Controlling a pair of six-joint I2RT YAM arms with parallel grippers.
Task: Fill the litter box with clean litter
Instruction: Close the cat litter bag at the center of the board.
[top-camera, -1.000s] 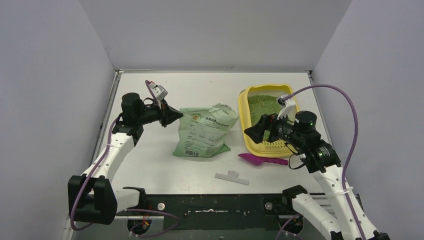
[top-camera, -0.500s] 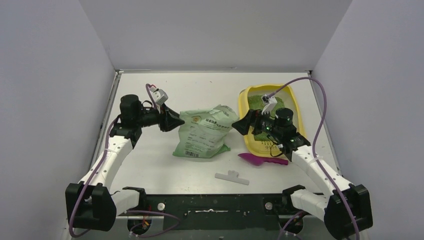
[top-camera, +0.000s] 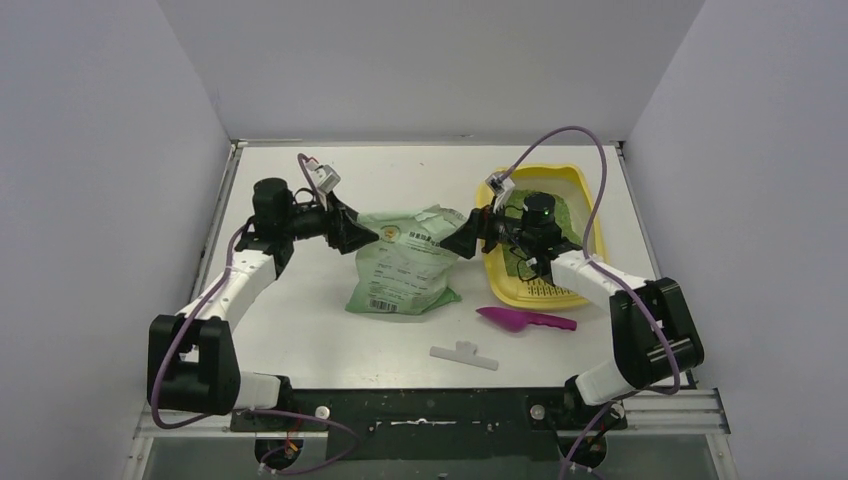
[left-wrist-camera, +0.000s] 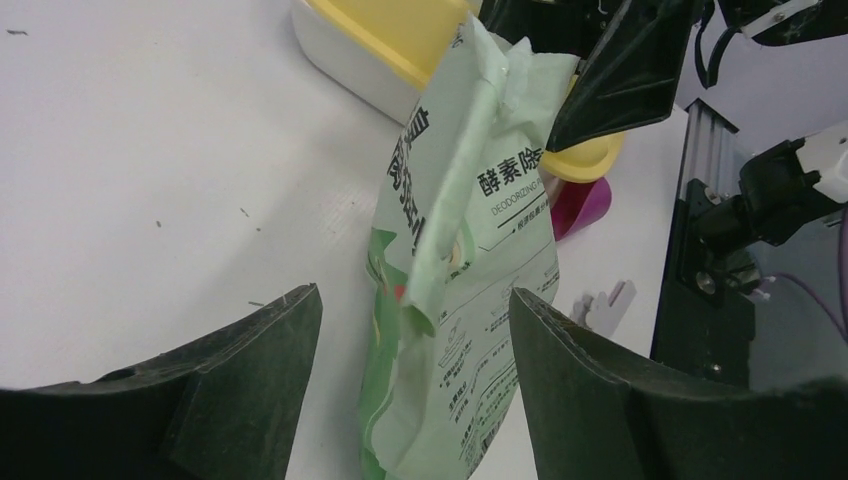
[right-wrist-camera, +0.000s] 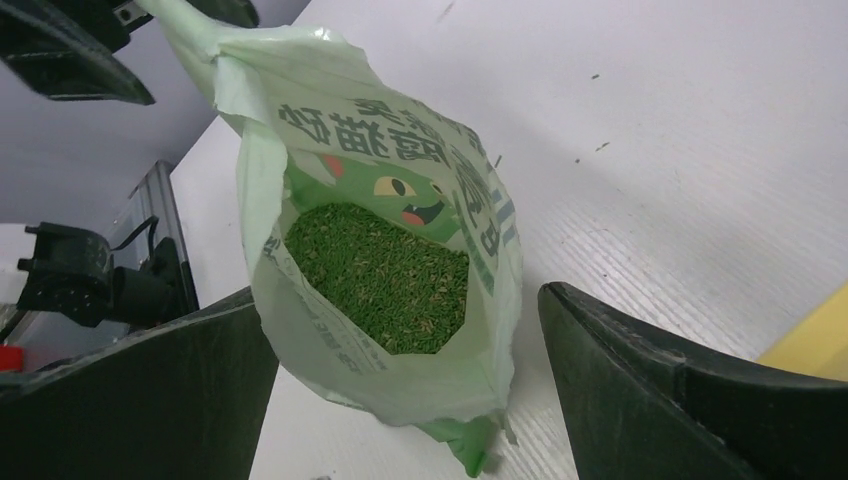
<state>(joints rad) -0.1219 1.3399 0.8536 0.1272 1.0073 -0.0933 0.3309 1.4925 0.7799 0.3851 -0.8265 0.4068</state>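
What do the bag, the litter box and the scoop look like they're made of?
The bag looks like thin, soft plastic film, matt light green with print: it creases and its mouth sags. The litter box seems rigid moulded plastic, smooth yellow with a rounded rim. The scoop is probably hard plastic too, magenta; too small to be sure.

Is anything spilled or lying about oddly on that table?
No real spill: the clean litter sits inside the open green bag, with more in the litter box. A few stray specks dot the table. The magenta scoop and a white clip lie loose toward its near edge.
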